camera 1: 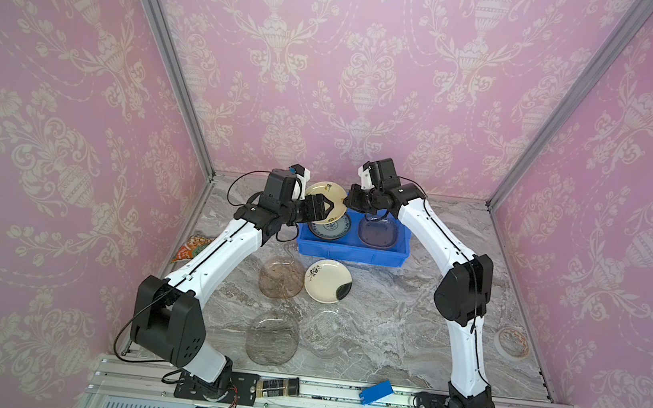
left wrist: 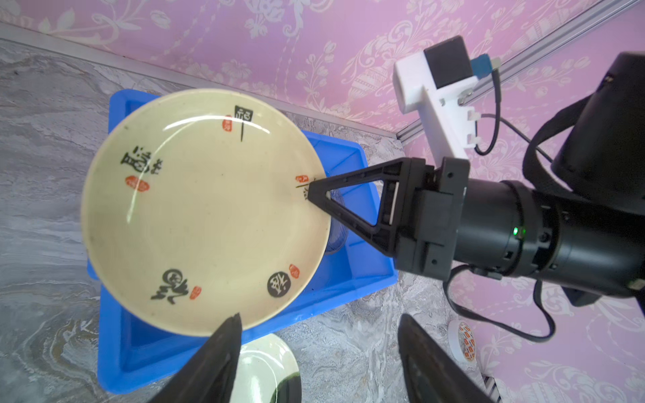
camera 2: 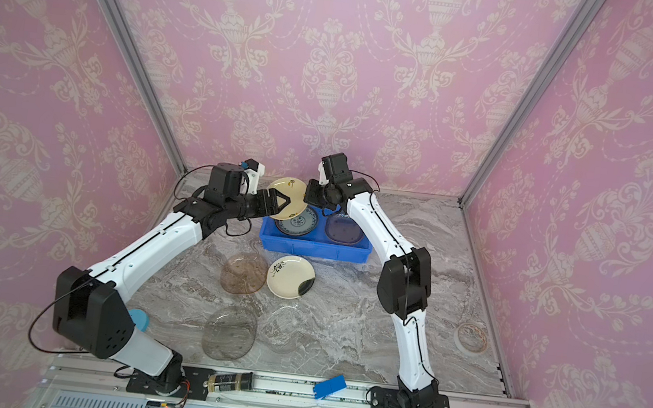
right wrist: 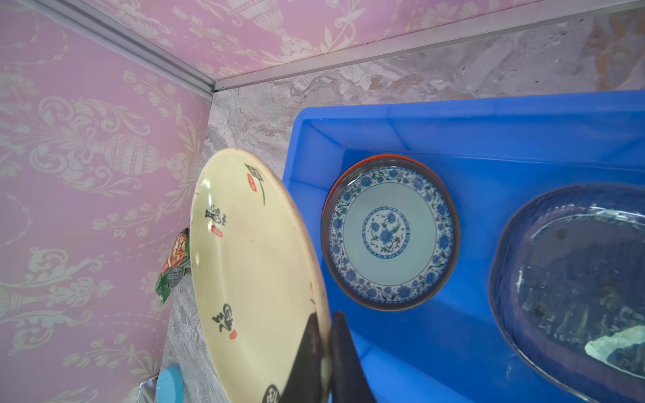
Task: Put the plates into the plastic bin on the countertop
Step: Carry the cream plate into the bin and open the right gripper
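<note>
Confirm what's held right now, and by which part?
Right tool pinches the cream calligraphy plate by its rim. Left tool open, holding nothing.

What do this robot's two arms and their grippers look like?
The left arm and right arm share white curved shells between bulky black joint housings, with thin black cables running alongside. The left gripper and right gripper are black, each with triangular open-frame fingers. A white wrist bracket carries a small black camera, and a green light glows on the right wrist.
</note>
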Available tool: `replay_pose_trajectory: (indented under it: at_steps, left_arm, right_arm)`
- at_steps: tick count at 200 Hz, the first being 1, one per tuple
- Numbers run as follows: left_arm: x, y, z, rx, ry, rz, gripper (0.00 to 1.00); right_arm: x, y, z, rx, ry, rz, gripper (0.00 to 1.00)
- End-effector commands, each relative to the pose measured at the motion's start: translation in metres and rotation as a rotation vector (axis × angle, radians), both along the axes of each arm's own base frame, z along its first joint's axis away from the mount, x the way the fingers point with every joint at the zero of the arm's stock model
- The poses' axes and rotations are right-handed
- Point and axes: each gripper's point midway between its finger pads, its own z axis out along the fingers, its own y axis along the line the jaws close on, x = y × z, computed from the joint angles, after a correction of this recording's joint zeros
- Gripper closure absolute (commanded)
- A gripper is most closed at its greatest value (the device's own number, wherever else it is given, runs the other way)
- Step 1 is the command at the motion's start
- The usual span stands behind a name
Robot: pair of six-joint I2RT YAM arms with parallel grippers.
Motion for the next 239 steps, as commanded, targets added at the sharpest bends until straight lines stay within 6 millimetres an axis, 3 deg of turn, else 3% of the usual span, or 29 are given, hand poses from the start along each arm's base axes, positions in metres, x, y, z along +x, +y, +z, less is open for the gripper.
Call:
replay_pose_trajectory:
  at_steps: [1, 31, 101, 239]
  left_arm:
    - [0.006, -0.004, 0.002, -0.03, -0.026, 0.008, 0.28]
    - [0.003, -0.004, -0.01, -0.019, -0.007, 0.007, 0.28]
    - [-0.004, 0.002, -0.035, 0.015, 0.032, 0.019, 0.28]
    - [-0.004, -0.001, -0.058, 0.008, 0.08, 0.007, 0.28]
  right_arm:
    - [0.008, 0.0, -0.023, -0.021, 0.041, -0.011, 1.0]
    - [0.012, 0.003, -0.05, -0.028, 0.085, -0.018, 1.0]
    - [0.024, 0.001, -0.083, -0.017, 0.137, -0.082, 1.0]
    - [0.025, 0.002, -0.115, 0.024, 0.189, -0.097, 1.0]
